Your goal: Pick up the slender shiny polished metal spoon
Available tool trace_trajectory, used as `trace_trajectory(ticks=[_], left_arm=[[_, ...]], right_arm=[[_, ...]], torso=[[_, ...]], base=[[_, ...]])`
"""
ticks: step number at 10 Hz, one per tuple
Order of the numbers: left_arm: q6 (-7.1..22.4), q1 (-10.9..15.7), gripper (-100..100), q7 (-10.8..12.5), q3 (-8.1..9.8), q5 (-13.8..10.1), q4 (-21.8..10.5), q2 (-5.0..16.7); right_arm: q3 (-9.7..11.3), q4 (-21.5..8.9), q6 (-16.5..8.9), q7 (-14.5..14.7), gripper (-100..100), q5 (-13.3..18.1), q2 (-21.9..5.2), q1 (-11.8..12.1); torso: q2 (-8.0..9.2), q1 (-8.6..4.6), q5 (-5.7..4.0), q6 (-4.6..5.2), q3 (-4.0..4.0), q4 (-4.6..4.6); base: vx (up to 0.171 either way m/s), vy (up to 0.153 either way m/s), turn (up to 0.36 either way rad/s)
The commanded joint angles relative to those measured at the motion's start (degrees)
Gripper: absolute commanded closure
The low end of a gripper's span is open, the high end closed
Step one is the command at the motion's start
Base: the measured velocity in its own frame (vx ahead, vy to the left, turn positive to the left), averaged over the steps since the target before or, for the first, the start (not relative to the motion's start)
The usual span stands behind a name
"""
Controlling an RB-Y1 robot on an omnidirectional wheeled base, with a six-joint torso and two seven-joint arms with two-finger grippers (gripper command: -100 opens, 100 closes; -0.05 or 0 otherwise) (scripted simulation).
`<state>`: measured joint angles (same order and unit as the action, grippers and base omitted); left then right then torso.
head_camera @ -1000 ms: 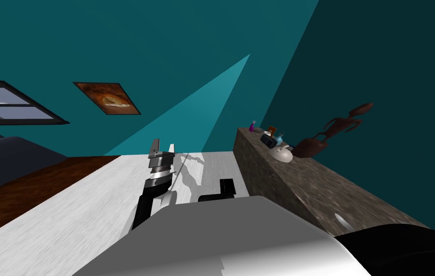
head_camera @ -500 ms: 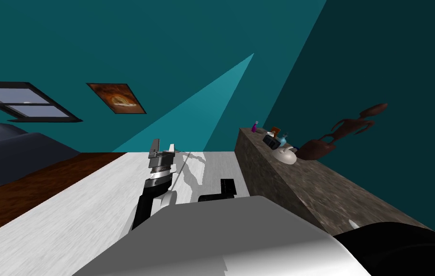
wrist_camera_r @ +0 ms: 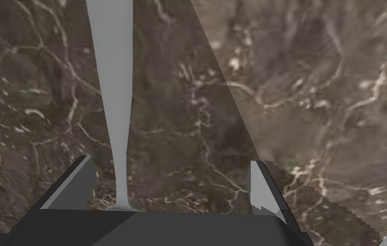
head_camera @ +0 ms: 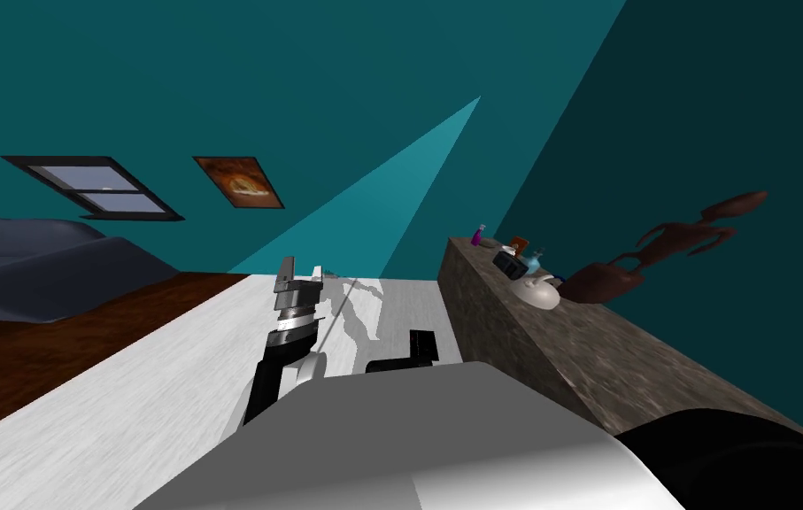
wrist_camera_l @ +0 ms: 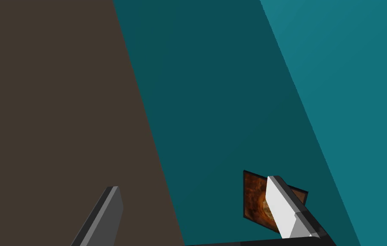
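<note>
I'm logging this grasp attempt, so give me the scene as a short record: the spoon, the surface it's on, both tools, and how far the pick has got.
spoon: light grey, slender, lying on the counter
counter: brown, marbled top
right tool: open, low over the counter; the spoon runs between its fingers, nearer one of them, neither pressing it
left tool: open, raised over the white floor, away from the counter
progress: spoon framed by the right tool, not yet gripped
</note>
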<state>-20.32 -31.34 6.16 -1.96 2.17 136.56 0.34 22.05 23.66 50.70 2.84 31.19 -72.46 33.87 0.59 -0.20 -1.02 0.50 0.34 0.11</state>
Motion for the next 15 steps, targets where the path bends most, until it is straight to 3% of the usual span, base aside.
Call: trace_trajectory(ticks=[1,4,6,7,8,9,13,14,15], left_arm=[[0.0,0.0,0,0.0,0.0,0.0,0.0,0.0],[0.0,0.01,0,0.0,0.0,0.0,0.0,0.0],[0.0,0.0,0,0.0,0.0,0.0,0.0,0.0],[0.0,0.0,0,0.0,0.0,0.0,0.0,0.0],[0.0,0.0,0,0.0,0.0,0.0,0.0,0.0],[0.0,0.0,0,0.0,0.0,0.0,0.0,0.0],[0.0,0.0,0,0.0,0.0,0.0,0.0,0.0],[0.0,0.0,0,0.0,0.0,0.0,0.0,0.0],[0.0,0.0,0,0.0,0.0,0.0,0.0,0.0]], right_arm=[[-0.86,1.19,-1.14,-0.56,-100,-0.43,0.36,1.97],[-3.46,5.82,-4.29,-2.14,-100,-1.99,0.62,7.94],[-3.46,5.82,-4.29,-2.14,-100,-1.99,0.62,7.94],[-4.32,7.36,-5.33,-2.67,-100,-2.51,0.71,9.93],[-3.98,6.98,-4.87,-2.4,-100,-2.34,0.61,9.29],[-4.07,7.21,-5.14,-2.52,100,-2.4,0.59,9.47],[-4.01,7.22,-4.99,-2.63,100,-2.4,0.68,9.48],[-3.99,7.24,-4.94,-2.66,0,-2.4,0.72,9.49],[-2.59,4.36,-3.24,-1.61,100,-1.47,0.53,6.63]], torso=[[0.0,0.0,0.0,0.0,0.0,0.0],[-0.02,0.02,0.0,-0.1,-0.01,0.0],[-0.04,0.03,-0.01,-0.05,-0.02,0.0],[-0.1,0.05,0.0,-0.05,-0.05,-0.01],[-0.11,0.07,0.0,-0.09,-0.06,-0.02],[-0.13,0.05,-0.01,-0.05,-0.07,-0.02],[-0.1,0.12,0.07,-0.08,-0.04,0.01],[-0.09,0.12,0.1,-0.1,-0.03,0.01],[-0.08,0.14,0.1,-0.1,-0.03,0.02]], base=[[-0.022,-0.008,0.076],[-0.036,-0.007,0.185],[-0.017,-0.002,0.017],[-0.013,0.005,0.12],[-0.008,-0.001,0.035],[0.0,0.0,0.0],[0.0,0.001,-0.001],[0.0,0.0,0.0],[0.027,0.0,-0.23]])
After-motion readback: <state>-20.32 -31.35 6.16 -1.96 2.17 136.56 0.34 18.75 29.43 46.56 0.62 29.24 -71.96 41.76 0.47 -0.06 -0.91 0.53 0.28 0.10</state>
